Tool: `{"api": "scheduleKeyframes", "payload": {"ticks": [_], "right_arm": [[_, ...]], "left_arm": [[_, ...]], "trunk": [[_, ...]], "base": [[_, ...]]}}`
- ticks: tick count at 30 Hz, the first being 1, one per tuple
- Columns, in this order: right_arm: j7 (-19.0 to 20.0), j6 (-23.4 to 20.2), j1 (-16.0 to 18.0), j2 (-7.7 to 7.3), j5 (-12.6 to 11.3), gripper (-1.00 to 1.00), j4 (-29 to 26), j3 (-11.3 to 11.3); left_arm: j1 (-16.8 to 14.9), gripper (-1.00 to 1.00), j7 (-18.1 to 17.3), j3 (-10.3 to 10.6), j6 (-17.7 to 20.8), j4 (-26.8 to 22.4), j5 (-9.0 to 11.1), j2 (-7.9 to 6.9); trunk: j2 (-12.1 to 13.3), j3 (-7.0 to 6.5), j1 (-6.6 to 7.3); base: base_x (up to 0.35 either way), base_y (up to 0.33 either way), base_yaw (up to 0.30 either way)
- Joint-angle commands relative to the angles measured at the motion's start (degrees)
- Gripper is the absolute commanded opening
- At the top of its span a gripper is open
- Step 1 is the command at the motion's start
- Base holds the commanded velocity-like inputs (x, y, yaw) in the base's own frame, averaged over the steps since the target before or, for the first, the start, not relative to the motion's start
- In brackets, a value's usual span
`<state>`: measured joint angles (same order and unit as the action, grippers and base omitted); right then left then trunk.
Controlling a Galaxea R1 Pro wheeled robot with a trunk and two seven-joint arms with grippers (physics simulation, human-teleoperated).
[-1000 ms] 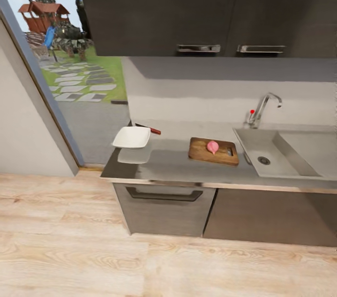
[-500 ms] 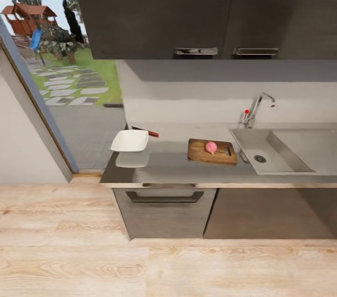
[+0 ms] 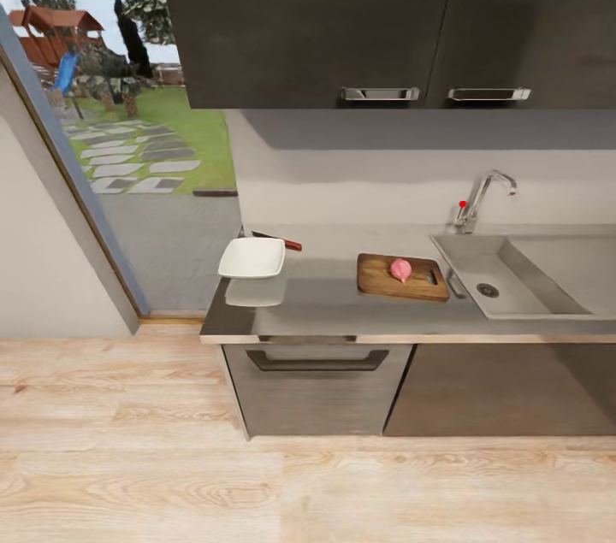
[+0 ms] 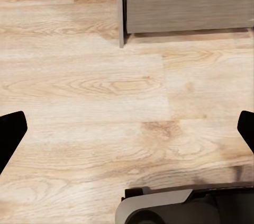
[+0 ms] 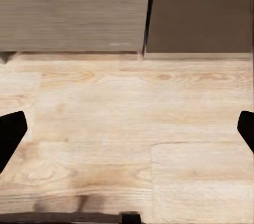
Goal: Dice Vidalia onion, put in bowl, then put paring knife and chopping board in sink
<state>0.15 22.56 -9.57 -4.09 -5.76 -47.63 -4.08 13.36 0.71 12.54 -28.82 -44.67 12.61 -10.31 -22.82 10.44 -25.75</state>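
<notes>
Head view: onion (image 3: pixel 400 270) sits on the chopping board (image 3: pixel 382 278), frame center-right; both wrist views show spread-apart left gripper (image 4: pixel 127 128) and right gripper (image 5: pixel 127 128) over floor.

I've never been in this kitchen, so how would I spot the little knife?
Start at the grey countertop under the dark cabinets and go to its end nearest the doorway. There sits a white bowl; the paring knife lies just behind it, the one thing there with a red handle.

sink (image 3: pixel 547 269) cut off, paring knife (image 3: pixel 278 241) half hidden
</notes>
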Motion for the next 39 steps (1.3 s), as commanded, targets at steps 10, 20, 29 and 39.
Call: {"api": "scheduleKeyframes", "payload": {"ticks": [10,20,29,39], "right_arm": [[-16.20,-20.15,-0.01,-0.47,-0.14,1.00,-35.56,-0.23],[-18.29,-27.67,1.56,-0.56,-0.13,1.00,-45.05,-0.14],[-18.80,-37.18,12.58,-0.60,-0.06,1.00,-45.87,-0.12],[-18.81,-43.59,19.98,-0.57,-0.05,1.00,-45.88,-0.12]], "left_arm": [[0.00,1.00,0.08,0.29,-0.12,-0.04,0.43,-0.01],[0.00,1.00,0.08,0.37,-0.10,0.60,0.43,0.33],[0.00,1.00,0.02,0.38,-0.10,0.87,0.39,0.90],[0.00,1.00,-0.01,0.38,-0.10,0.82,0.39,0.91]], "trunk": [[-0.10,0.09,-0.04],[-0.10,0.09,-0.04],[-0.10,0.09,-0.04],[-0.10,0.09,-0.04]], "base": [[0.000,0.001,0.000],[0.000,0.000,0.000],[0.000,0.000,0.000],[0.000,0.000,0.000]]}}
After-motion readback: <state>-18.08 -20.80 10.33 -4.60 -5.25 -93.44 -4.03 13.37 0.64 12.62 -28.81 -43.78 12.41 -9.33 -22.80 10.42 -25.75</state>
